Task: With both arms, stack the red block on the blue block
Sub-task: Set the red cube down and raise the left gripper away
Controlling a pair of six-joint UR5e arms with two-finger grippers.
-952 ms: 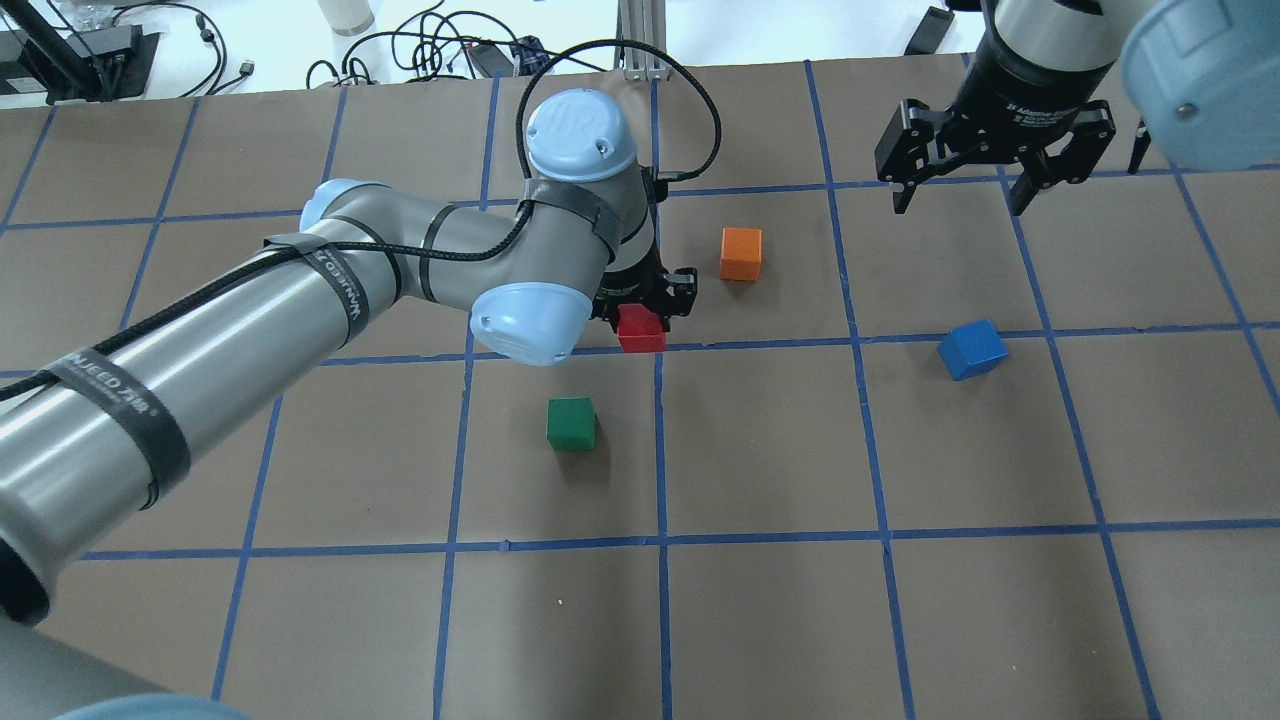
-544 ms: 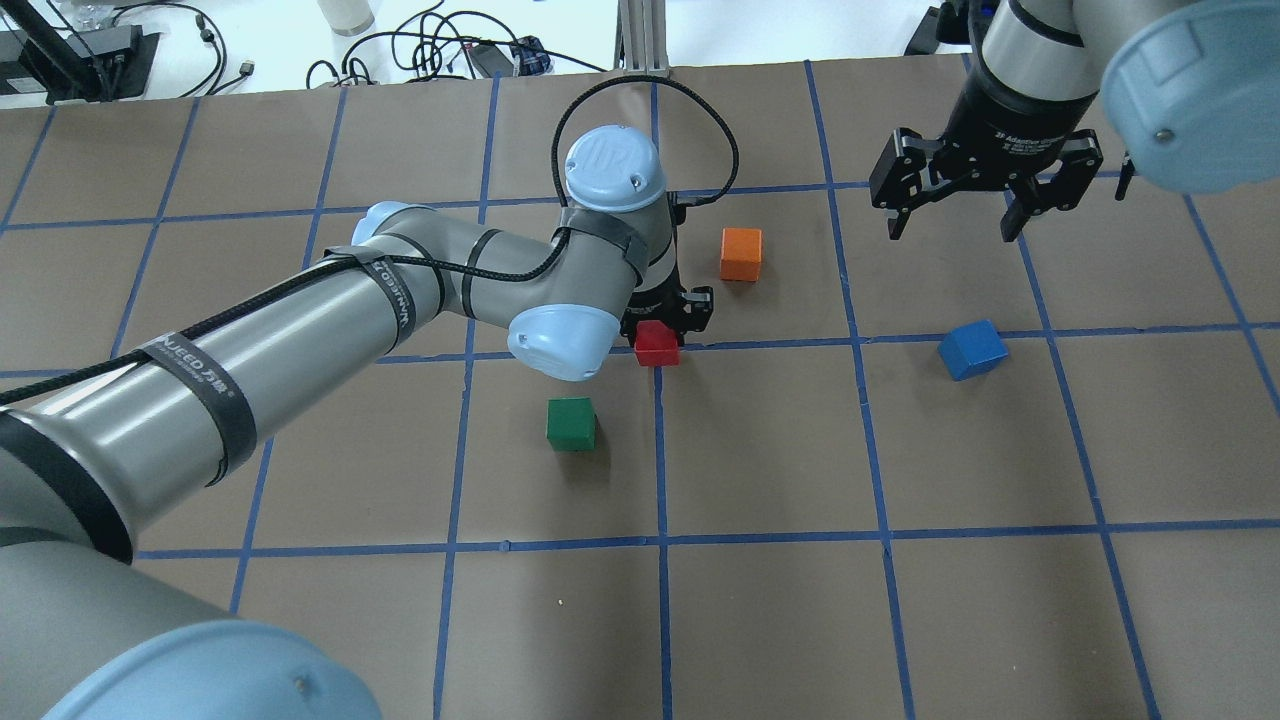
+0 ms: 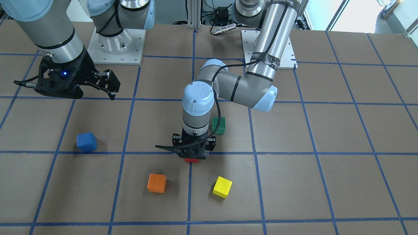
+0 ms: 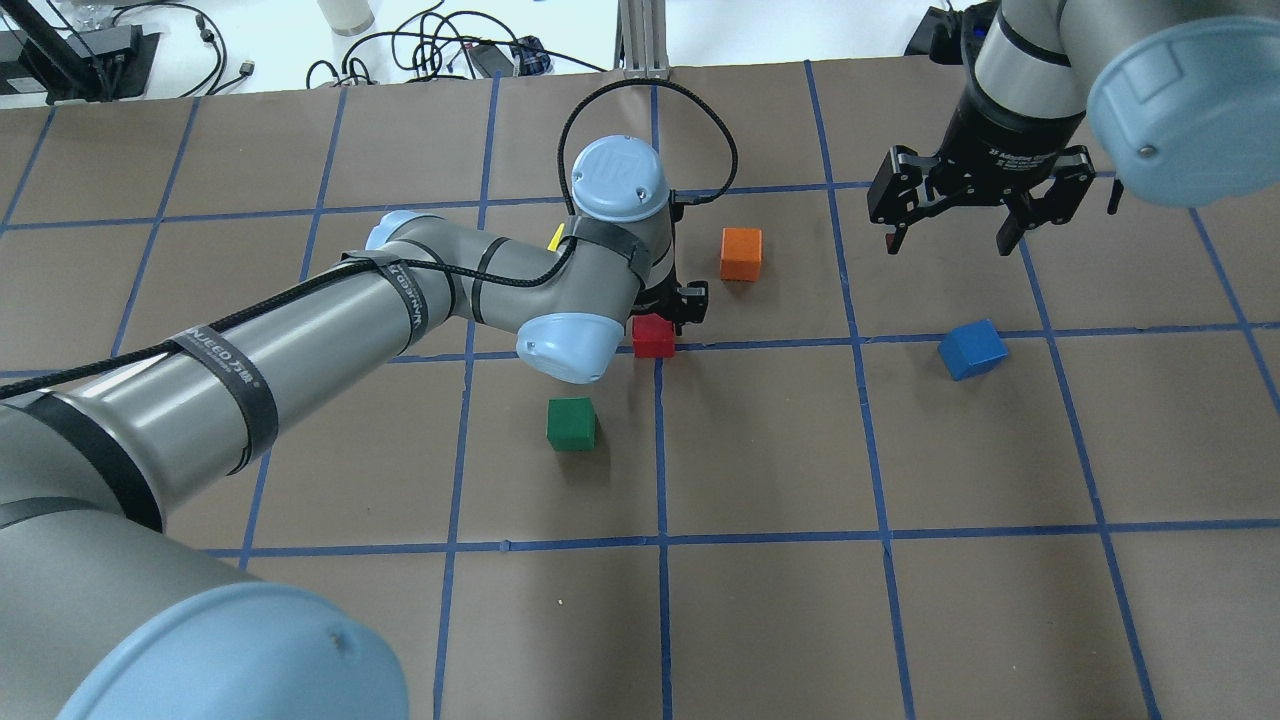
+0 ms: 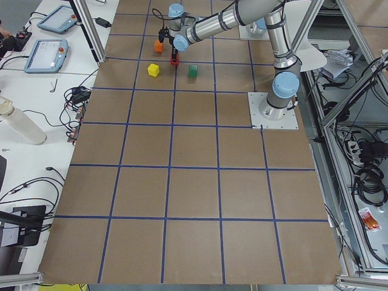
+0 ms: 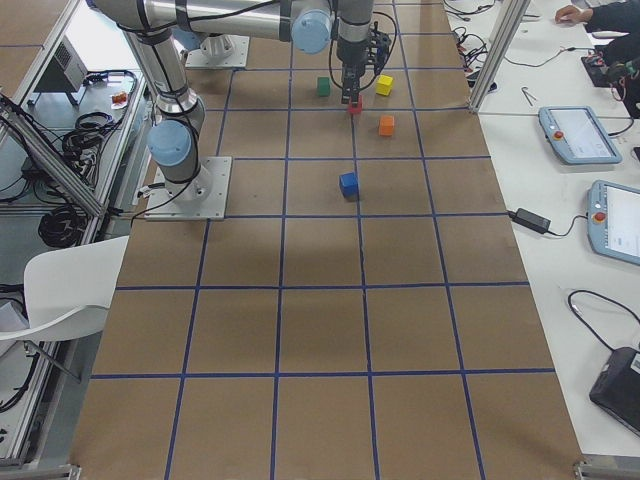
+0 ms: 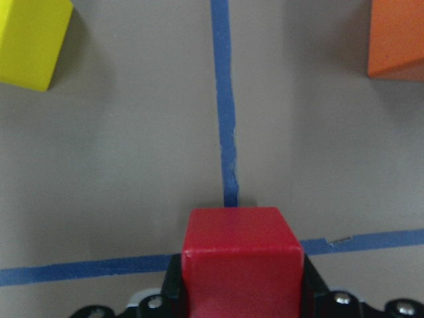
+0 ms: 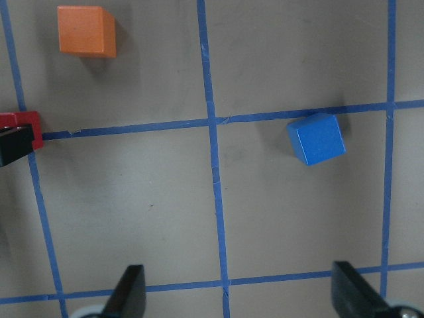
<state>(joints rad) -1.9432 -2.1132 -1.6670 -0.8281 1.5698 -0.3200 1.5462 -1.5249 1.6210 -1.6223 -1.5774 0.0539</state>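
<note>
The red block [image 4: 654, 336] sits between the fingers of my left gripper [image 4: 668, 312], low over a crossing of blue tape lines near the table's middle. In the left wrist view the red block [image 7: 242, 255] fills the gap between the black fingers. In the front view only a red sliver [image 3: 192, 160] shows under the left gripper [image 3: 193, 152]. The blue block [image 4: 972, 349] lies alone on the table to the right, also seen in the right wrist view [image 8: 317, 138]. My right gripper [image 4: 947, 243] hangs open and empty above and beyond it.
An orange block [image 4: 741, 253] lies just beyond the red one. A green block [image 4: 571, 423] lies nearer the robot. A yellow block [image 3: 222, 187] sits on the far side, mostly hidden behind the left arm in the overhead view. Brown paper with blue tape lines [image 4: 760, 343] covers the table.
My left arm has swung a little right and come down with the red block in its grip. My right gripper has drifted slightly left and toward the blue block, still open.
</note>
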